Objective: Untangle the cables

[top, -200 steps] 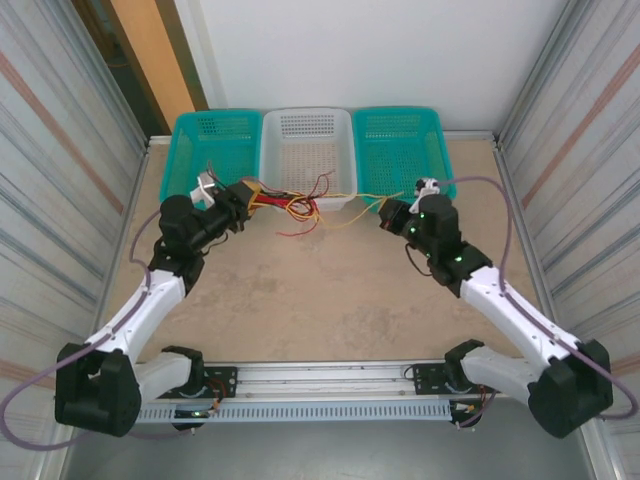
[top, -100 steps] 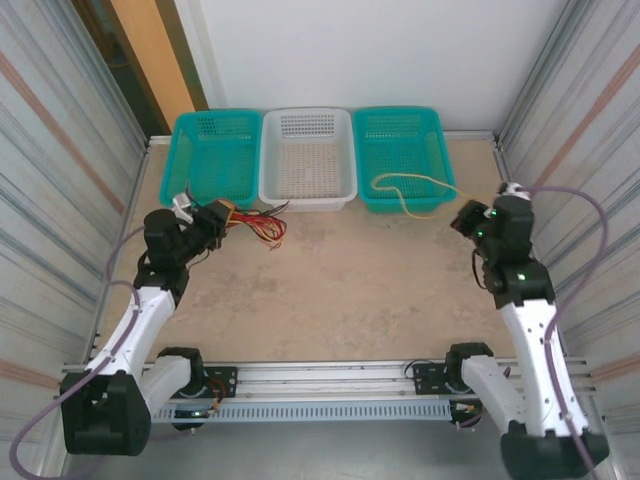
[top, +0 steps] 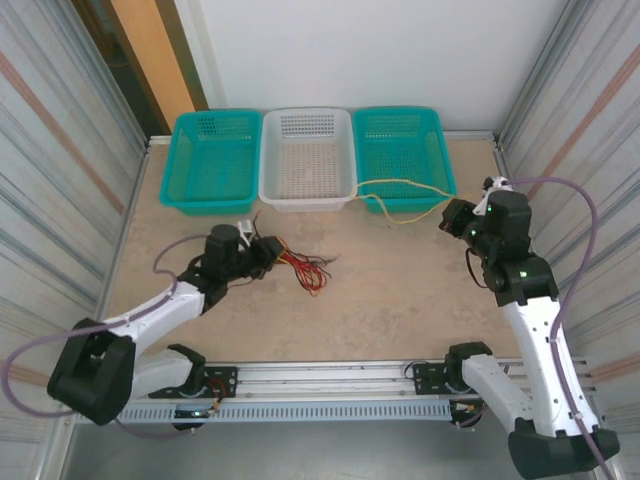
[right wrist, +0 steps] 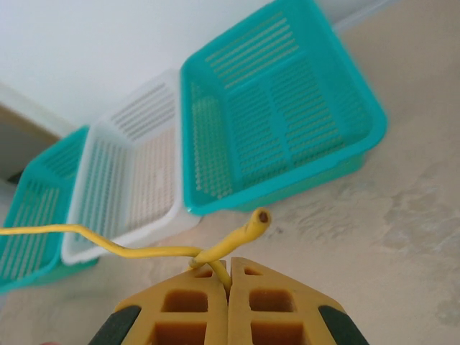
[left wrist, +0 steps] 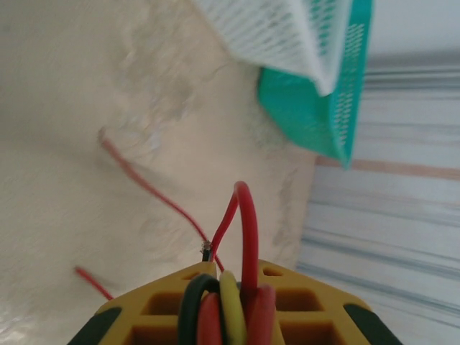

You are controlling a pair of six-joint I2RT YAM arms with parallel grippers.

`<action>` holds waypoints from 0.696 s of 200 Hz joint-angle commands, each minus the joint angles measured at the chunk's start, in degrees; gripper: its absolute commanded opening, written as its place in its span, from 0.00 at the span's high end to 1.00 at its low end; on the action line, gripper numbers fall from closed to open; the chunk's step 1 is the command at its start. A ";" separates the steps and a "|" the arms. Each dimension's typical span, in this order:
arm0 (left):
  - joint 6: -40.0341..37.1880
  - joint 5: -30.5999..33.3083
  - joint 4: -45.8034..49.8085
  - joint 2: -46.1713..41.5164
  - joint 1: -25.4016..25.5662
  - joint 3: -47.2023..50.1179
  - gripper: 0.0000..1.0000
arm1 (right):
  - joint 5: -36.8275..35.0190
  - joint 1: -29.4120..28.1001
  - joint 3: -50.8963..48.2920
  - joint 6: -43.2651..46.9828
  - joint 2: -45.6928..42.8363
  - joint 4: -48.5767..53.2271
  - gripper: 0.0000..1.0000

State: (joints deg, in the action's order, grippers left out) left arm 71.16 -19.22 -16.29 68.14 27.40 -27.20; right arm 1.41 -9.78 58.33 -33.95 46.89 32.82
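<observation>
Separating strands: right jaws clamped on thin yellow curly wire [right wrist: 237,237], well apart from red-black-yellow wire bundle [top: 300,268] on beige counter [top: 400,290], clamped in left jaws; next, probably tease another strand out

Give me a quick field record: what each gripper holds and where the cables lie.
left gripper: shut on the mixed bundle of red, black and yellow strands
right gripper: shut on the yellow cable
mixed bundle: trails on the table, right of the left gripper
yellow cable: runs left past the right teal basket's front toward the white basket
tangle: the two lots lie apart
</observation>
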 commanded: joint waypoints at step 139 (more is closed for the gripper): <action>-38.06 9.79 27.53 -2.85 10.53 -20.54 0.30 | -6.75 -13.53 15.90 4.64 13.69 8.05 1.00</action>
State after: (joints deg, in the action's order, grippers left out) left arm 45.63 -14.74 0.58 70.15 37.95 -43.29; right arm -7.57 -25.02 72.66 -30.30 60.42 39.72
